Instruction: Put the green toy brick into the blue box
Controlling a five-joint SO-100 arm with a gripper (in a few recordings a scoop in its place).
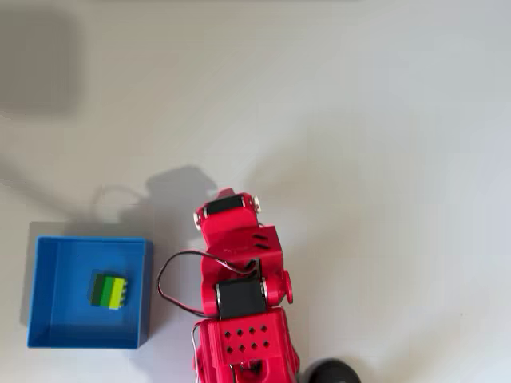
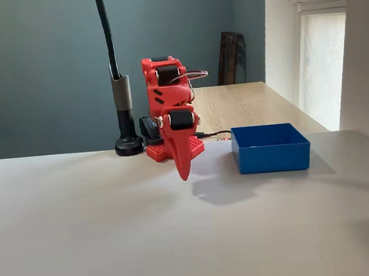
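- In the fixed view we see a black lamp stand [image 2: 125,117] just beside the red arm's base, at the white table's [image 2: 83,237] far edge; nothing lies between the arm and the blue box [image 2: 271,148].
- The gripper [image 2: 184,174] points down, fingers together, empty, its tip hanging above the table.
- The green toy brick [image 1: 109,290] rests inside the blue box [image 1: 48,271], near its middle, apart from the folded arm.
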